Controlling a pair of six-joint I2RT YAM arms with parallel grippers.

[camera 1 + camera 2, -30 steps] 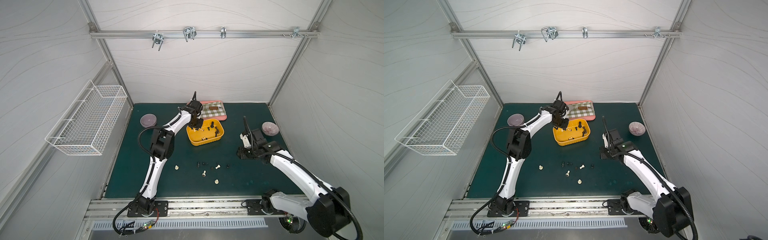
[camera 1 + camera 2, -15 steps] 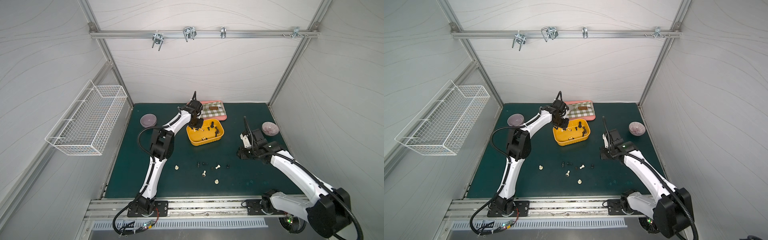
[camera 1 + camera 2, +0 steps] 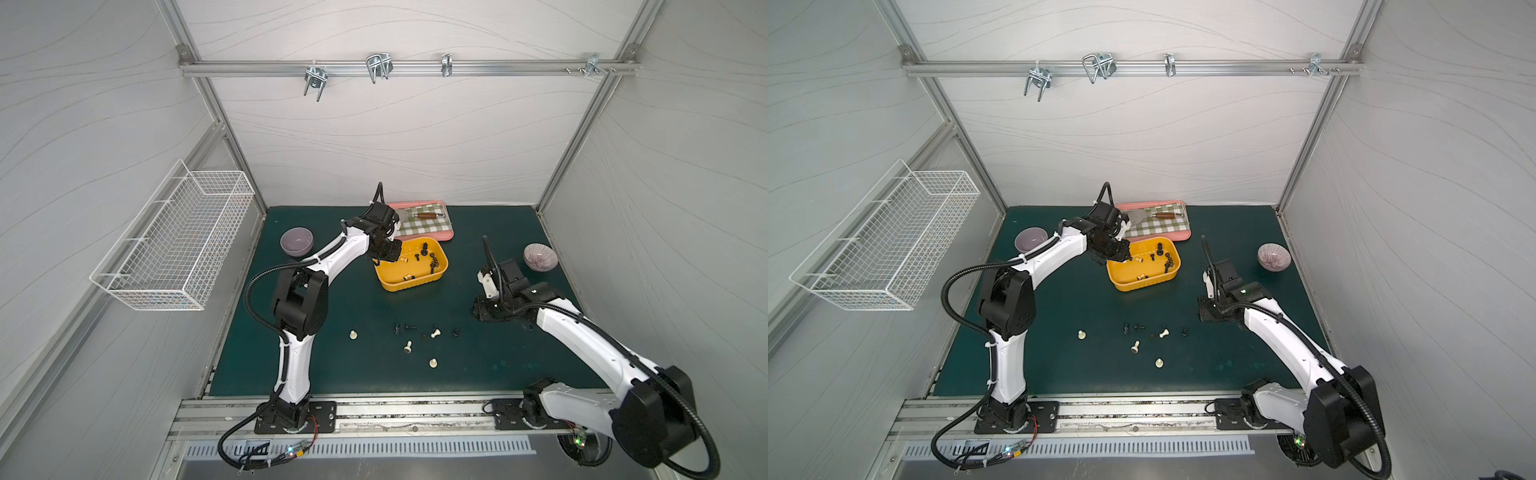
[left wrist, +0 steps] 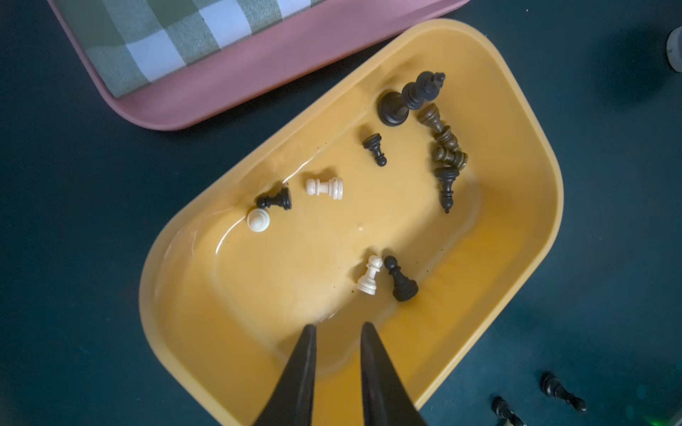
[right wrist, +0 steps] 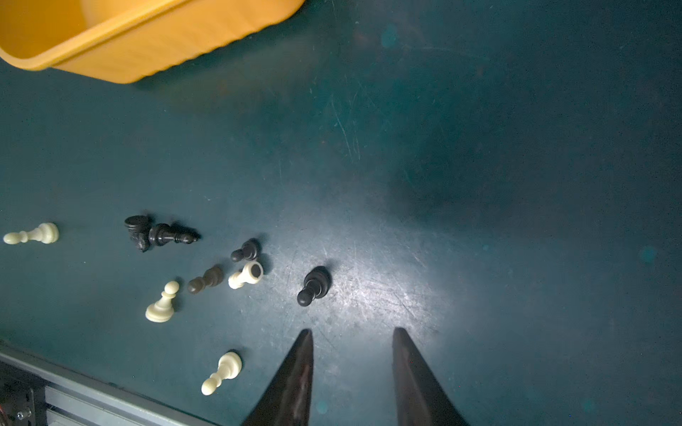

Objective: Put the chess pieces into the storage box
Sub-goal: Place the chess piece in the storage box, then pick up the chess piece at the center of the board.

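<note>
Though scuffed, green mat [image 5: 479, 147] inside white panelled walls [image 3: 395, 137]; left gripper [image 4: 338, 325] narrowly parted, empty, over storage box [image 4: 516, 129]; right gripper [image 5: 353, 331] wider, empty, right of chess pieces [image 5: 313, 282].

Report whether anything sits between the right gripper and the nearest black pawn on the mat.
Nothing visible does. Only bare dark green mat lies between the open right gripper and the small black pawn ahead.
</note>
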